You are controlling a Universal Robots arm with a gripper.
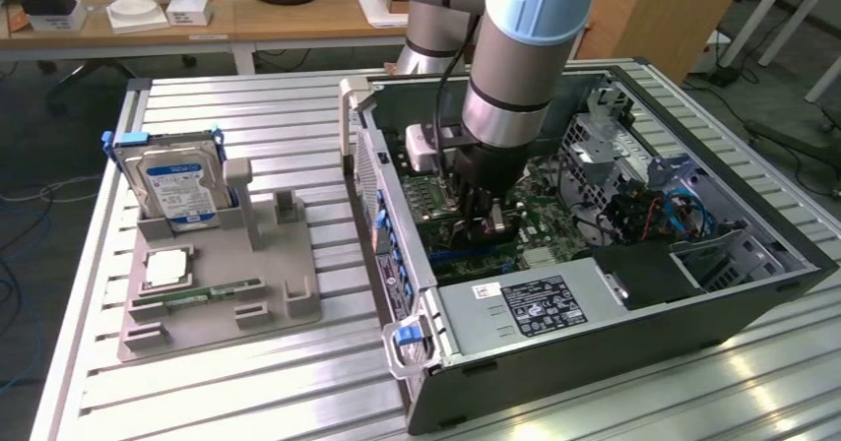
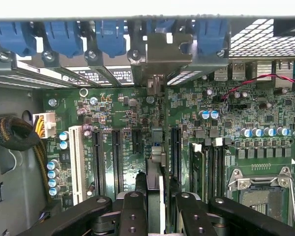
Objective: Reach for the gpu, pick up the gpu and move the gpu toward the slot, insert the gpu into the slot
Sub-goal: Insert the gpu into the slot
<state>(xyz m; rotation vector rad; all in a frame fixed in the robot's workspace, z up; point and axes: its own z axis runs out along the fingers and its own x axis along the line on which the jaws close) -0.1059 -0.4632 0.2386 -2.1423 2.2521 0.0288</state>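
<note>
Pincer (image 1: pixel 480 220) is deep inside the open case (image 1: pixel 736 293), down over the motherboard (image 2: pixel 123 113). In the wrist view the pincer (image 2: pixel 156 186) is clamped on the gpu (image 2: pixel 157 147), which stands on edge between the two fingers (image 2: pixel 137 189). The card's silver bracket (image 2: pixel 162 51) sits up against the case's rear wall. Long black slots (image 2: pixel 115 157) run on either side of the card; whether it is seated, I can't tell. Out on the counter (image 1: pixel 263 392), the hard drive (image 1: pixel 177 185) stands upright in its grey stand (image 1: pixel 211 313), well apart from the case.
</note>
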